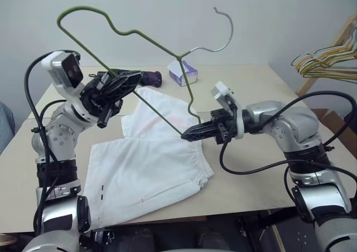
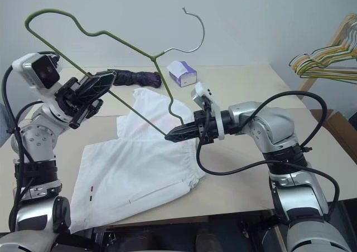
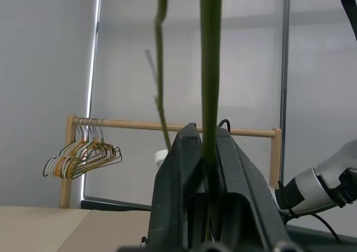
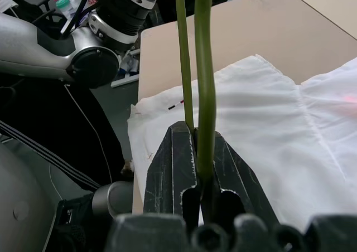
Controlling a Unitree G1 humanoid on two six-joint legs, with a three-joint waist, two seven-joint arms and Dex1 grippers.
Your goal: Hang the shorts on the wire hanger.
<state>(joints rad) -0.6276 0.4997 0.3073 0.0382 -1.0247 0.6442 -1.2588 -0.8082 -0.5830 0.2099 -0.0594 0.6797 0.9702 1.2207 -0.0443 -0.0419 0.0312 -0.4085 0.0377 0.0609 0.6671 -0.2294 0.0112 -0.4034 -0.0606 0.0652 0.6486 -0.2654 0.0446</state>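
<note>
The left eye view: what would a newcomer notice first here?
The olive-green wire hanger stands out first, held up in the air above the table. Both hands grip it: the left hand is shut on its long straight bar, the right hand on its lower corner. Below it the white shorts lie spread flat on the table, not yet on the hanger.

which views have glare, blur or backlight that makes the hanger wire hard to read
Left wrist view: plain grey panels behind, the wire hanger reads as a green, soft-edged close band between the left gripper jaws. Right wrist view: the wire is close and blurred at the right gripper, the shorts evenly lit. Head views: even light, thin wire clear against the wall, no glare.
</note>
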